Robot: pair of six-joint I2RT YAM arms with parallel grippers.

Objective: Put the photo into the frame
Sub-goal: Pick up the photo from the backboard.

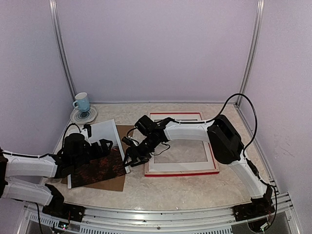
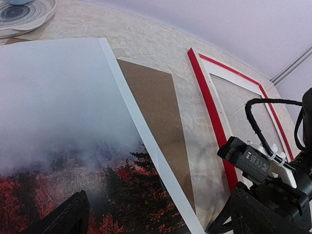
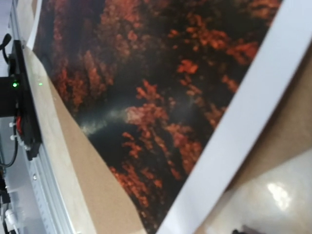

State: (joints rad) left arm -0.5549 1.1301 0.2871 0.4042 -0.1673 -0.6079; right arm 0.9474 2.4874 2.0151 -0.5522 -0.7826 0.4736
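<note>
**Overhead:** the large misty-forest paper photo lies on a brown cardboard backing board, at 9 o'clock of the thin red rectangular frame. The left gripper hangs over it, jaws wide. The right gripper sits at its 3 o'clock edge; whether it grips cannot be told.

**Left wrist:** one black finger shows above the print.

**Right wrist:** red trees and the white border fill the view.

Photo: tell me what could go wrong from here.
The photo lies loose on the brown backing board; the right gripper at its white edge may crease it or drag the board along.
The left gripper hovers close by; the two may collide.
The white mat lies in the frame, so the photo may land atop it.
</note>
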